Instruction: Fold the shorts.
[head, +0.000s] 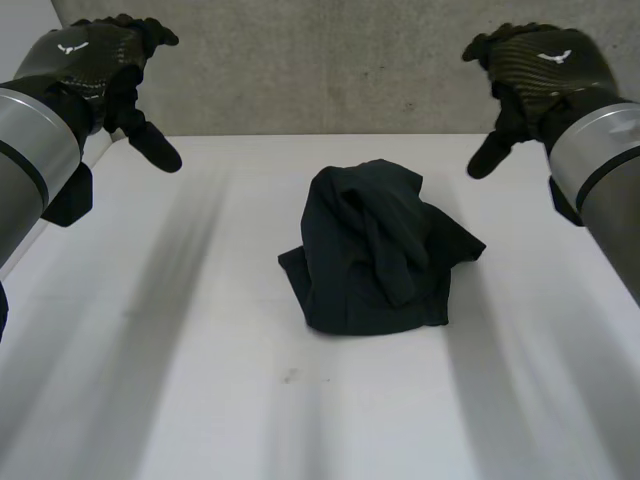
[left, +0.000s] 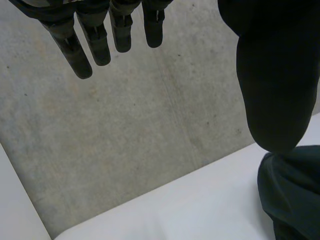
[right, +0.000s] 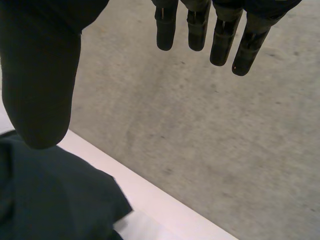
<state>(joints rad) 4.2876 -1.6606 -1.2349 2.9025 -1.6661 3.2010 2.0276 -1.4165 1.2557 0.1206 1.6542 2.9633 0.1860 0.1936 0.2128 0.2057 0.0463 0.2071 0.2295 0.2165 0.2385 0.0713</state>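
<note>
Shorts sit crumpled mid-table, between the 2 raised hands. Left hand and right hand both hover with fingers spread, empty; right looks slightly nearer.

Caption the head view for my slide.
Open left hand and open right hand hover either side of crumpled dark shorts on the white table.

Dark shorts lie crumpled in a bunched heap near the middle of the white desk. The left robot hand and the right robot hand hang raised at either side, well apart from the shorts, with fingers relaxed and holding nothing. A grey concrete wall stands behind the desk.
</note>
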